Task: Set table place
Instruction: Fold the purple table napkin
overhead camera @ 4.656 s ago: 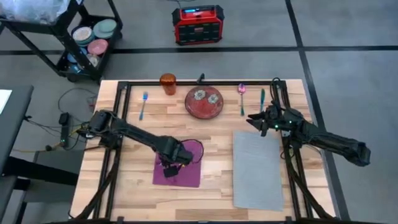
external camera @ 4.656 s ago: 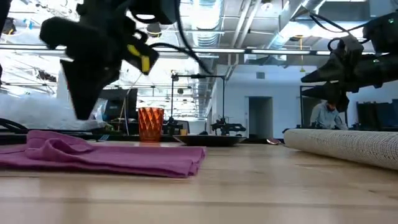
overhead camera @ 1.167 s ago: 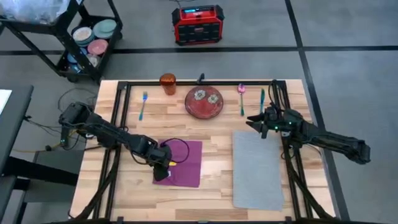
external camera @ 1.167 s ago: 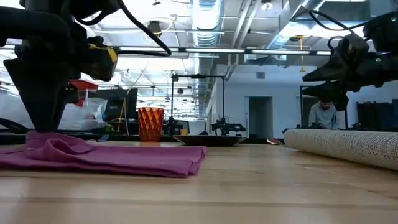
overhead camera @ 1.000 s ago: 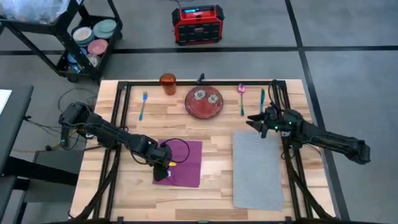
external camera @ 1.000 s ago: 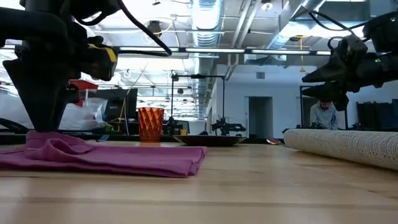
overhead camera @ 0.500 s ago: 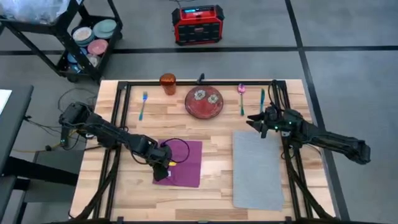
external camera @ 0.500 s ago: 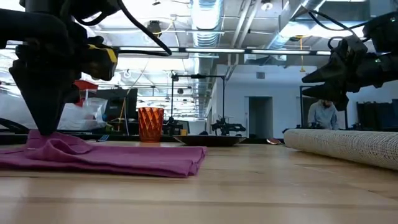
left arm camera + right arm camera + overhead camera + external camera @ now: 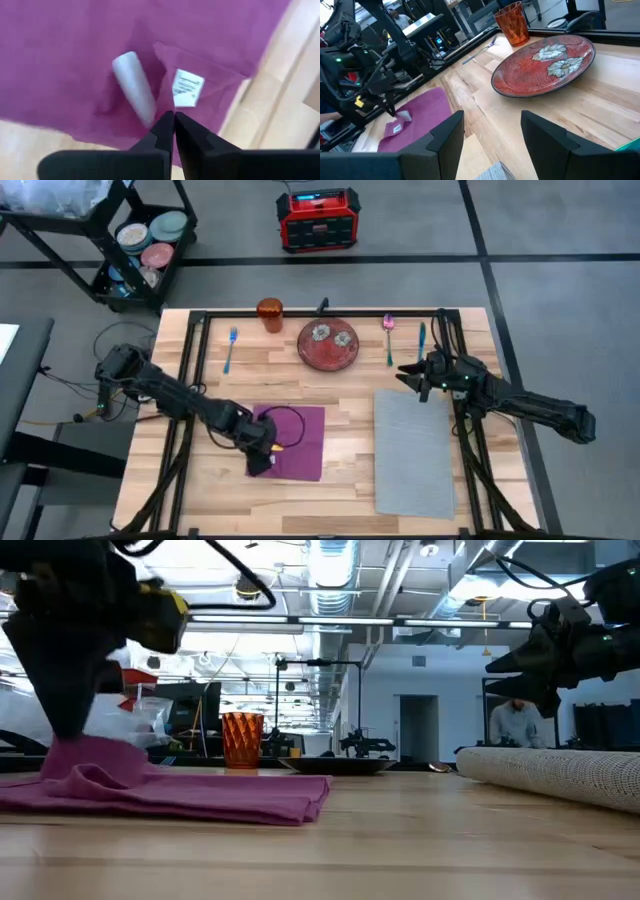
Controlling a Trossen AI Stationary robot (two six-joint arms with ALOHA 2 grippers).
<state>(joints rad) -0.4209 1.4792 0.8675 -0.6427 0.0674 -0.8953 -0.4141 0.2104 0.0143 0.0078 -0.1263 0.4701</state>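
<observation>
Light wood plank tabletop [image 9: 340,395] with black metal frame, on grey floor crossed by dark lines.

Nearest: grey rectangular woven placemat [image 9: 412,452] at front right. Purple cloth napkin [image 9: 296,442] at front left, flat except one pulled-up fold with white tag. Left gripper [image 9: 174,116] at napkin's left edge, jaws pressed together on that fold.

Mid-table: right gripper [image 9: 416,376] off placemat's far left corner, above the wood, jaws spread, nothing between.

Far edge, left to right: blue fork [image 9: 231,347], orange faceted cup [image 9: 270,314], red round flower-patterned plate [image 9: 328,344], pink spoon [image 9: 388,335], teal utensil [image 9: 422,338].

Beyond table: red and black box [image 9: 318,219] on floor; black wheeled cart [image 9: 120,240] holding stacked dishes at far left. Low view: ceiling ducts, strip lights, person at right background.
</observation>
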